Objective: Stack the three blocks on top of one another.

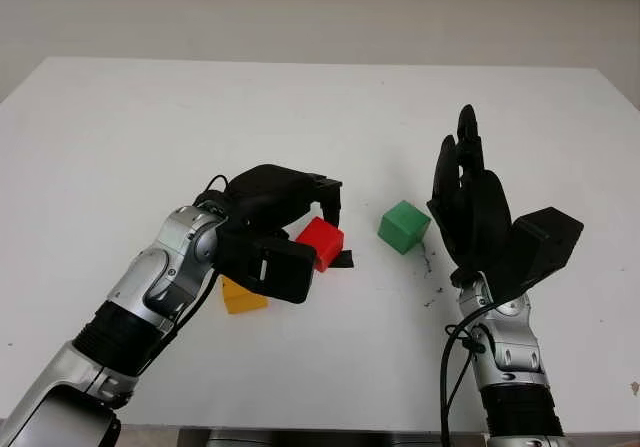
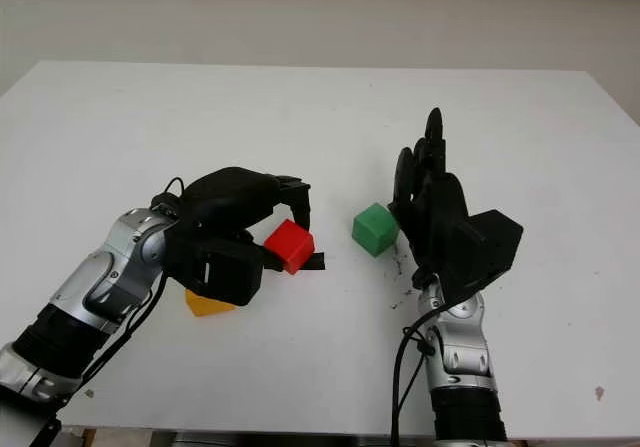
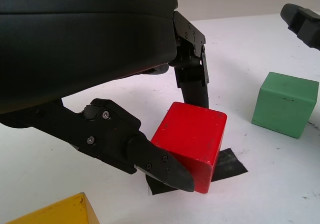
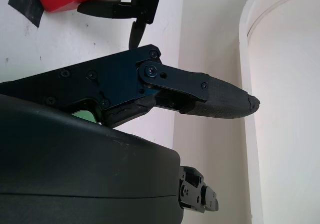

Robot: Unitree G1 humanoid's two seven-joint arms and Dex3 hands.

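**Red block between the left fingers, its seat on the tape unclear**

Fingers of the left hand (image 1: 322,229) straddle the red cube-shaped block (image 3: 190,144): one black fingertip (image 3: 167,170) presses along the cube's near lower edge, and another finger (image 3: 192,78) comes down behind its far top edge. The cube is gripped between them. In the left wrist view its underside is at a strip of black tape (image 3: 227,165) on the white table (image 1: 150,127), and I cannot tell whether the cube is just lifted or resting there.

The yellow block (image 1: 243,298) lies on the palm side of those fingers, close under the left forearm, so it is the nearest base for a stack. The green cube-shaped block (image 1: 404,226) sits beyond the fingertips on the opposite side, apart from the red one and just beside the right hand (image 1: 468,202). That hand is open and holds nothing, standing upright with its palm facing the green block; it is the nearer hand for that block.

By my reading, the coming move turns on releasing the red cube on the tape and drawing the left hand away.

Much of the yellow block is covered by the left hand's shell, so its exact facing is hard to judge. In the right wrist view only a sliver of green shows behind the hand's own fingers.
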